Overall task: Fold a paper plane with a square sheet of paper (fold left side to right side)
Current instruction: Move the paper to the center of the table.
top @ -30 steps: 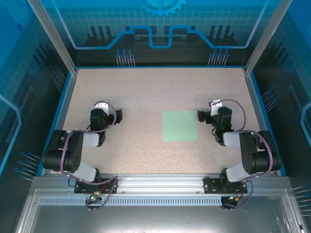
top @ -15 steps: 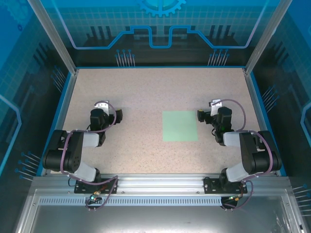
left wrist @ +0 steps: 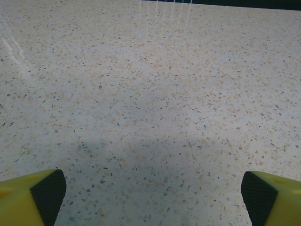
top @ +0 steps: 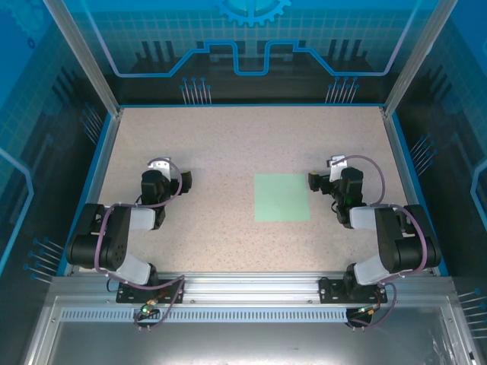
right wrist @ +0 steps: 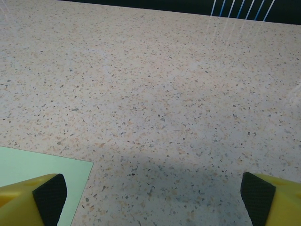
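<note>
The square sheet of paper (top: 281,197) is pale mint green and lies flat and unfolded on the speckled table, right of centre. Its far right corner (right wrist: 42,169) shows at the lower left of the right wrist view. My right gripper (top: 323,181) stands just off the sheet's right edge, open, its yellow fingers (right wrist: 28,200) wide apart over bare table. My left gripper (top: 176,179) is well to the left of the sheet, also open, with nothing between its fingers (left wrist: 33,197). No paper plane is formed; the sheet is plain.
The speckled table (top: 228,144) is walled by a blue rim and aluminium posts (top: 84,61). Both arm bases sit on the rail (top: 243,285) at the near edge. Bare tabletop stretches ahead of both grippers.
</note>
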`<state>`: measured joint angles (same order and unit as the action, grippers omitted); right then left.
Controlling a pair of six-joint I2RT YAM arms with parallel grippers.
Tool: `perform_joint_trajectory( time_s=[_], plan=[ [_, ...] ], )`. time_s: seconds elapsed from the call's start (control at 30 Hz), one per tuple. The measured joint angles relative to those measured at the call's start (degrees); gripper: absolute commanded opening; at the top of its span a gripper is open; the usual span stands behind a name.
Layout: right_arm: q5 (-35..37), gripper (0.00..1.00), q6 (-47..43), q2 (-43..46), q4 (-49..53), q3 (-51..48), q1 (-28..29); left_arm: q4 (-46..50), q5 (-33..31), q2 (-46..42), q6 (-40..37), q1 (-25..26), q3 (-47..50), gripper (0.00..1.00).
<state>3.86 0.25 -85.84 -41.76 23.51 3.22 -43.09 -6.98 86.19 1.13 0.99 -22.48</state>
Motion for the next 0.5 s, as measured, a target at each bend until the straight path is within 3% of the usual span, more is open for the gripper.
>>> perform_joint_trajectory(
  time_s=[0.13,0.3,0.4,0.5],
  plan=[
    [0.8,0.99,1.6,3.7,9.1,3.2,-0.8,5.1,-0.9,-6.6,0.0,0.3,-0.2,0.99],
    [0.4,0.99,5.0,17.3,23.2,9.3,-1.1,20.0,-0.4,-19.0,3.6,2.9,-6.5,0.99],
    [0.5,0.99,8.2,24.8,32.6,12.9,-1.0,28.2,0.7,-22.1,7.6,6.8,-13.1,0.99],
    [0.5,0.99,11.6,29.4,41.6,15.0,-1.0,34.3,2.2,-22.0,11.7,14.2,-17.9,0.99]
  ],
)
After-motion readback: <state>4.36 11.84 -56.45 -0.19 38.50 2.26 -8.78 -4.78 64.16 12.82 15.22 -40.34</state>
